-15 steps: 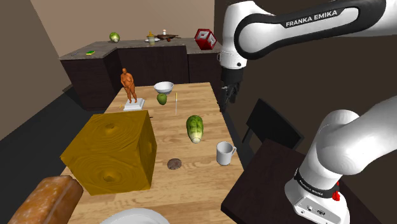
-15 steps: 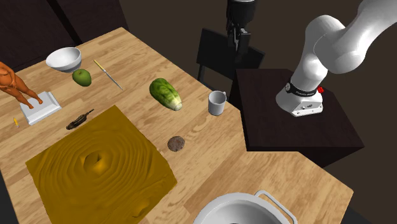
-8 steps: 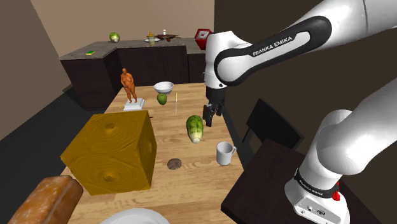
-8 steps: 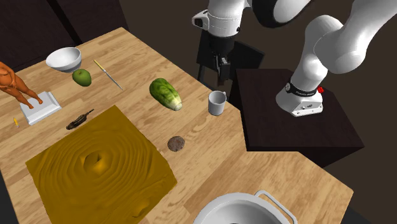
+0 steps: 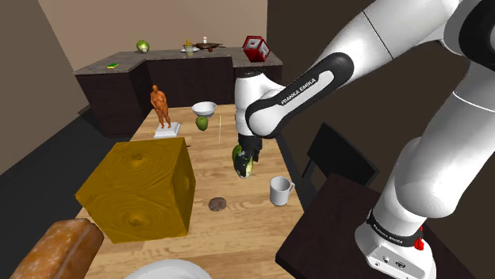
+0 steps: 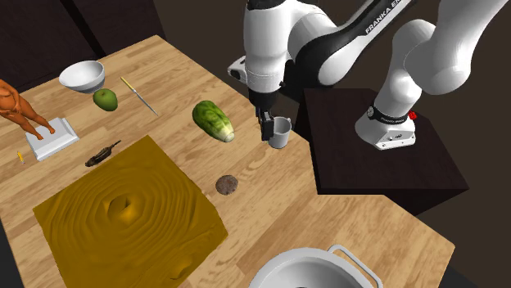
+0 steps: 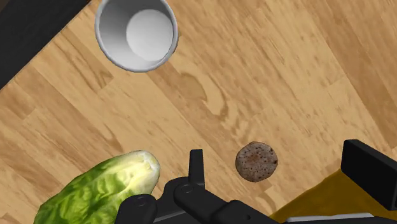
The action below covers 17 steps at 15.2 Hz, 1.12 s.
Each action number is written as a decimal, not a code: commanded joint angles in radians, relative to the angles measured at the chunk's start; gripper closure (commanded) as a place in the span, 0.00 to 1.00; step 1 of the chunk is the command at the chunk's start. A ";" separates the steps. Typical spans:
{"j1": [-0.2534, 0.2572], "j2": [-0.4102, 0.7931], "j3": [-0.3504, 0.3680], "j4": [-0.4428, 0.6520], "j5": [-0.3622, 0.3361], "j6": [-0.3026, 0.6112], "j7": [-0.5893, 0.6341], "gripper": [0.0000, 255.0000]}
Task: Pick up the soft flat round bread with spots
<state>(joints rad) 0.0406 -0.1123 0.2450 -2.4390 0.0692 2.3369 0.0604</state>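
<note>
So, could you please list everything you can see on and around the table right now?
flat round bread: 1, brown with spots, on the table between block and mug
mug: 1, white, near the table edge
lettuce: 1, green, mid-table
bowl: 1, white, beside the fruit
round fruit: 1, green, on the table
block: 1, yellow-brown, on the table
figurine: 1, orange, on a white base
loaf: 1, brown, shoulder view's lower left
chair: 1, black, beside the table
gripper: 1, black, open, between lettuce and mug

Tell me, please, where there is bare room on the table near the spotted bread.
Bare table lies between the bread, the mug and the table's edge, and also between the bread and the lettuce. The yellow-brown block crowds the bread's other side.
</note>
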 commanded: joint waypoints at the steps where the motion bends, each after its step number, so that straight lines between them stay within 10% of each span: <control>1: 0.001 0.088 0.012 0.023 -0.031 0.064 0.026 0.00; 17: 0.136 0.702 -0.064 0.399 -0.298 0.283 0.221 0.00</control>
<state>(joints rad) 0.1699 0.5589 0.1887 -2.0638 -0.2203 2.6122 0.2782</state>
